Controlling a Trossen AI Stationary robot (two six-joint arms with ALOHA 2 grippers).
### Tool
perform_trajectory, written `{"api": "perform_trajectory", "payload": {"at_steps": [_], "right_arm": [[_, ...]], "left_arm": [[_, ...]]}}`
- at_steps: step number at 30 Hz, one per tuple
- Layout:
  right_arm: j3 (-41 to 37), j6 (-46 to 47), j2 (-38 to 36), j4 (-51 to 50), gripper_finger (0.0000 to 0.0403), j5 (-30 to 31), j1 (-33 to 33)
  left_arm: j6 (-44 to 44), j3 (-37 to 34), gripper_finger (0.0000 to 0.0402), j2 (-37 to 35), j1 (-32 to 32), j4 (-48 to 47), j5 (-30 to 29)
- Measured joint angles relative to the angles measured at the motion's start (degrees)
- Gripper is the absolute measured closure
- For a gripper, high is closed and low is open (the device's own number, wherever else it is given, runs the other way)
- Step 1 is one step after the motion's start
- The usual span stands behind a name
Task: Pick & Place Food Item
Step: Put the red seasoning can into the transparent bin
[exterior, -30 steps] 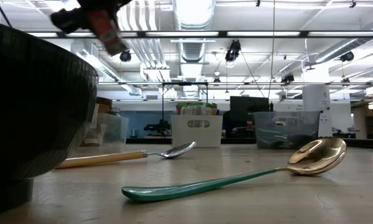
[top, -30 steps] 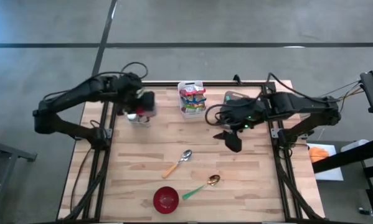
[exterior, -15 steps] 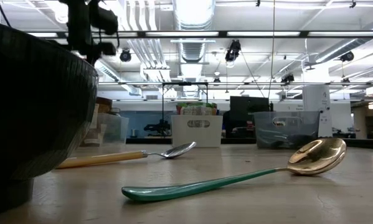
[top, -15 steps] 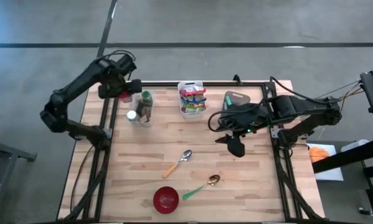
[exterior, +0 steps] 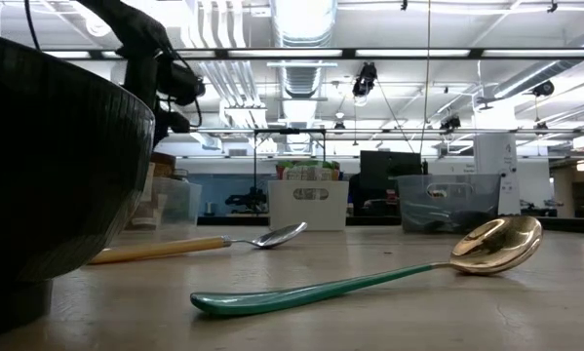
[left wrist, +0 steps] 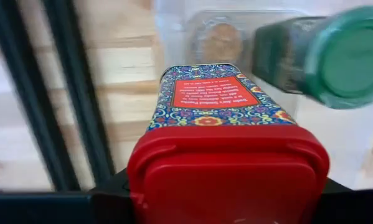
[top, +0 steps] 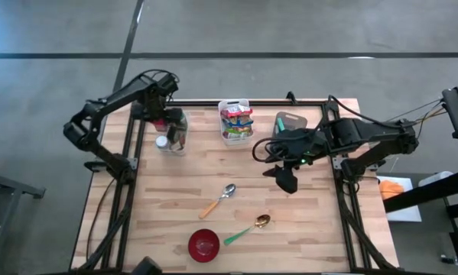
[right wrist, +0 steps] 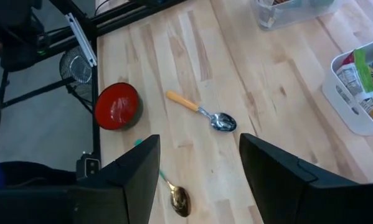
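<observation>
**Left arm holding tin over the clear bin**

Table [top: 290, 221] → clear bin [top: 172, 142] at the far left corner → tin [left wrist: 226, 124]. Left gripper [top: 159, 116] is clamped on the red-lidded tin, above the bin beside the green-capped jar [left wrist: 335, 59]. Right gripper [right wrist: 198, 171] hovers mid-table, fingers apart, empty. To do it well: stay vertical, clear the jar and bin wall.

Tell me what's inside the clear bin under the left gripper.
The clear bin holds a green-capped bottle and a round-lidded jar. The red-lidded tin in the left gripper hides the rest.
</observation>
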Motion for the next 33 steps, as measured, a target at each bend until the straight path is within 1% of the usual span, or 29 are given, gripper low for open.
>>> {"api": "perform_trajectory", "payload": {"at_steps": [9,15,27,33], "right_arm": [[0.0,1.3,0.0,0.0,0.0189,0.0,0.0],[0.0,1.3,0.0,0.0,0.0189,0.0,0.0],[0.0,1.2,0.0,0.1,0.0189,0.0,0.0],[0.0,1.2,0.0,0.1,0.0189,0.0,0.0]], "left_arm": [[5.2,-3.8,0.0211,0.3,0.1,2.3,1.2],[7.2,-6.8,0.0211,0.3,0.1,4.8,4.4],[7.4,-11.6,0.0211,0.3,0.1,10.2,6.2],[7.3,-11.7,0.0211,0.3,0.1,10.7,6.2]]}}
